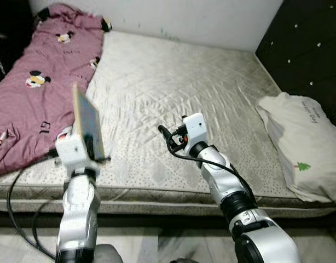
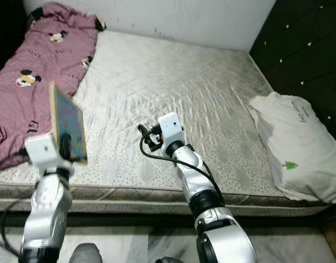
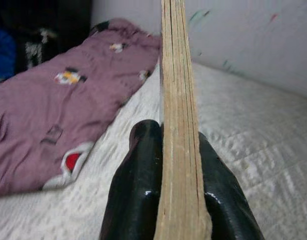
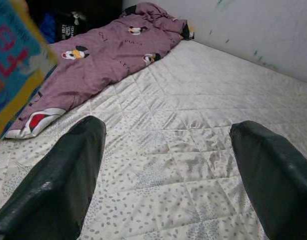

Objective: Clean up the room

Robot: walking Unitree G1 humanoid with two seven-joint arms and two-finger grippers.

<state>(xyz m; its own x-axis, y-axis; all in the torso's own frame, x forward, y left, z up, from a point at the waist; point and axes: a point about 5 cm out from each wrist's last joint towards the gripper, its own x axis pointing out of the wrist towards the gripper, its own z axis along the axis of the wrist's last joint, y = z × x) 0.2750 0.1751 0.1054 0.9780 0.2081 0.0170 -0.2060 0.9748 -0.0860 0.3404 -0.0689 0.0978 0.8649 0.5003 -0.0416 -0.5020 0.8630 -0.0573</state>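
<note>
my left tool (image 3: 181, 200) pinches a thin book (image 1: 87, 121) upright over the bed's (image 1: 173, 93) 8 o'clock edge, cover blurred. right tool (image 4: 168, 170) hovers spread mid-mattress.

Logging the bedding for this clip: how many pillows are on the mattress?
1. A white pillow lies at the mattress's right edge beside the dark headboard. Others could be hidden under the pink blanket.

Glossy black fingers (image 3: 138, 195) clamp a board book (image 3: 179, 150) of layered, matt tan card edges. Beyond lie a quilted, speckled cloth mattress (image 1: 173, 93) and a soft mauve printed blanket (image 1: 42, 82).
</note>
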